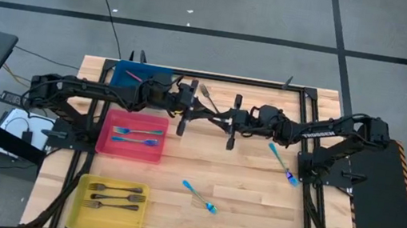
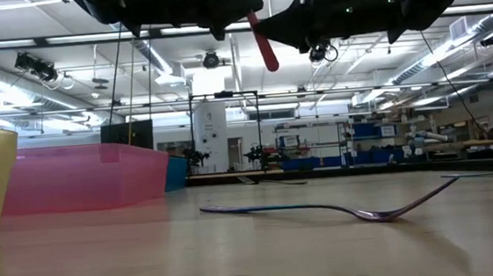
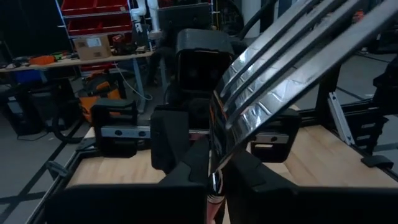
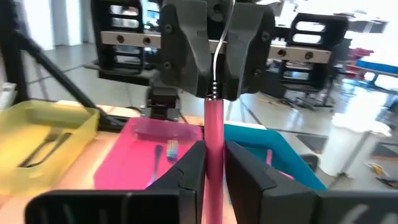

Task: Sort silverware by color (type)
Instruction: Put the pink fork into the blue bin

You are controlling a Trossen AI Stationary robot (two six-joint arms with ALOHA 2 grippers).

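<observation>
Hanging in the air above the far middle of the surface (image 1: 251,226), the red-handled fork (image 4: 213,143) is held between the two arms. The left end effector (image 3: 214,180) is clamped on the metal neck of this fork, just below the tines, which stick out past it upward. The red handle runs through the right end effector (image 4: 213,168); whether it is gripped there or only enclosed cannot be told. In the low view the handle is seen tilted, well above the wood.

Two blue-handled forks (image 1: 199,197) lie apart on the bare wood, one near the middle and the other (image 1: 282,164) close to the right arm's base. Open wood is found around the middle one, toward the near edge. On the left side three trays are placed in a row from far to near: the blue tray (image 1: 124,74), the red tray (image 1: 106,144) with two more blue-handled forks in it, and the yellow tray (image 1: 81,201), where the dark forks (image 1: 117,194) are kept. The surface is bordered by dark rails on its sides.

Both arms are stretched level toward each other from their bases, so that the end effectors meet nose to nose at the centre line.
</observation>
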